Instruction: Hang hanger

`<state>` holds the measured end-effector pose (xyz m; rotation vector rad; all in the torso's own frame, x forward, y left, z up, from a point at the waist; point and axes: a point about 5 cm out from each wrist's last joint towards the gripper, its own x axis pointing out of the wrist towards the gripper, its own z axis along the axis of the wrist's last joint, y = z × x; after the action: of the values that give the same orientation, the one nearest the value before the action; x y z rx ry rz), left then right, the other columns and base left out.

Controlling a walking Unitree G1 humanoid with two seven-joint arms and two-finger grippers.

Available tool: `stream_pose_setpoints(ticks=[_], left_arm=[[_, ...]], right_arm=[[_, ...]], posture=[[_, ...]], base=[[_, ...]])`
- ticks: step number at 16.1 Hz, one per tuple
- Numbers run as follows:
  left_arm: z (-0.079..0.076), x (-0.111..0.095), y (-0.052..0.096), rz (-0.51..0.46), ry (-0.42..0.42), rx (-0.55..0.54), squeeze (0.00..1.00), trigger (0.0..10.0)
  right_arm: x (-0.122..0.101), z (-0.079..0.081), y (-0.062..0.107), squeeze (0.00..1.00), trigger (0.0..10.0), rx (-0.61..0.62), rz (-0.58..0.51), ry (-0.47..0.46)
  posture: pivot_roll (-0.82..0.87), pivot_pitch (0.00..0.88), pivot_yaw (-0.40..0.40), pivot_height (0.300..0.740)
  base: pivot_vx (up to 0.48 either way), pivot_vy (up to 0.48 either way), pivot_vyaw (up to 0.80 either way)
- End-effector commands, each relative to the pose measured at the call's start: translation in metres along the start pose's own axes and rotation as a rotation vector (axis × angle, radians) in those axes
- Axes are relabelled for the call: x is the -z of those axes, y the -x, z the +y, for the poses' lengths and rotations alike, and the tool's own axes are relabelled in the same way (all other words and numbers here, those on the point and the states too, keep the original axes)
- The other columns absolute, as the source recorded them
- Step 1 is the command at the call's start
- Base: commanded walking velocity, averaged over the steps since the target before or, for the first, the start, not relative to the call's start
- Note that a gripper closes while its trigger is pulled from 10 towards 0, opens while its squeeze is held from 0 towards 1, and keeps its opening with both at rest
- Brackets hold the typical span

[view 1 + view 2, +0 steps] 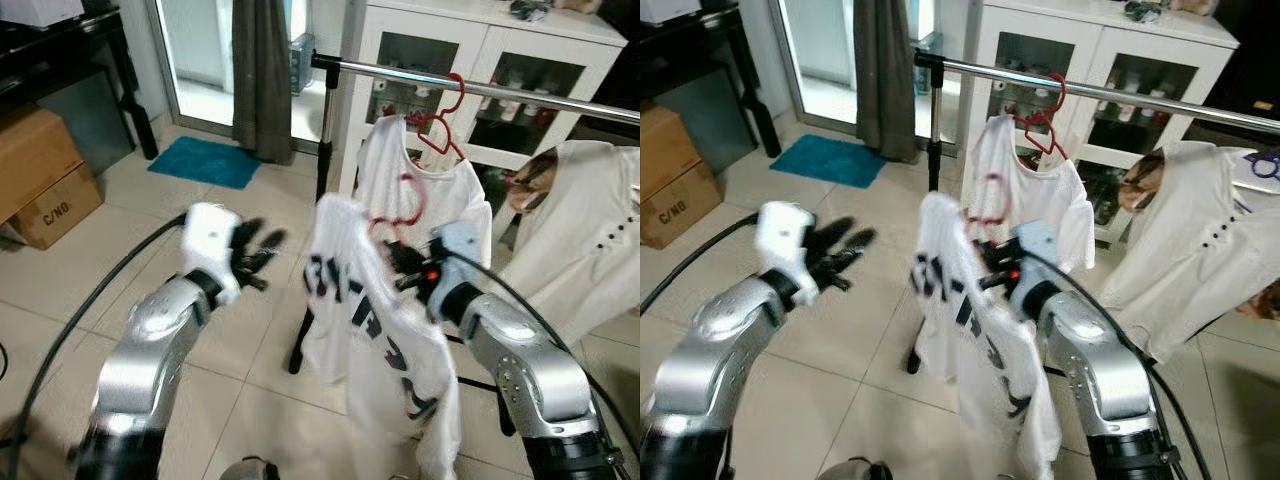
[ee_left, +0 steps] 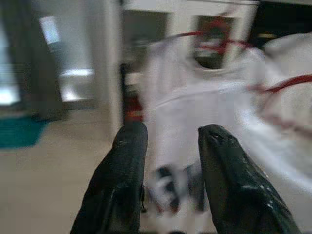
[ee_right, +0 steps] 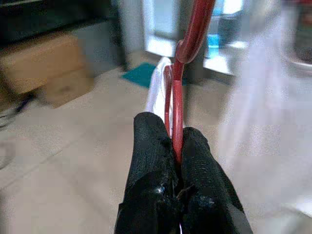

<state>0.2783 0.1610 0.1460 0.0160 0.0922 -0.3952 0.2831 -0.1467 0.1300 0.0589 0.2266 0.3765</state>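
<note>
My right gripper (image 1: 405, 262) is shut on a red hanger (image 3: 179, 97) that carries a white T-shirt with black print (image 1: 365, 330). The shirt hangs below and in front of the metal clothes rail (image 1: 480, 88). On that rail a second red hanger (image 1: 445, 125) holds a plain white shirt (image 1: 445, 195). My left gripper (image 1: 262, 255) is raised to the left of the held shirt, open and holding nothing. In the left wrist view its two black fingers (image 2: 129, 161) point at the hanging shirts.
Another white garment (image 1: 590, 240) hangs at the right. A white glass-door cabinet (image 1: 500, 60) stands behind the rail. Cardboard boxes (image 1: 45, 175) and a teal mat (image 1: 205, 160) lie at the left on the tiled floor. A grey curtain (image 1: 260, 75) hangs by the doorway.
</note>
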Motion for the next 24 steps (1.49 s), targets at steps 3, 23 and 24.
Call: stream_pose_setpoints(ticks=[3, 23, 24], left_arm=[[0.002, 0.009, 0.008, 0.021, -0.022, -0.126, 0.00, 10.0], [-0.014, 0.002, -0.003, -0.009, -0.035, -0.171, 0.00, 10.0], [-0.016, 0.001, -0.002, -0.011, -0.035, -0.164, 0.00, 10.0]], right_arm=[[0.007, -0.019, 0.009, 0.00, 10.0, 0.111, -0.011, -0.040], [0.011, -0.027, 0.024, 0.00, 10.0, 0.256, -0.040, -0.114], [0.010, -0.030, 0.026, 0.00, 10.0, 0.281, -0.048, -0.117]], posture=[[-0.02, 0.000, -0.076, 0.710], [-0.06, 0.000, -0.086, 0.710], [-0.06, 0.000, -0.088, 0.710]], base=[[0.000, 0.000, 0.00], [0.000, -0.202, 0.00], [0.000, 0.000, -0.80]])
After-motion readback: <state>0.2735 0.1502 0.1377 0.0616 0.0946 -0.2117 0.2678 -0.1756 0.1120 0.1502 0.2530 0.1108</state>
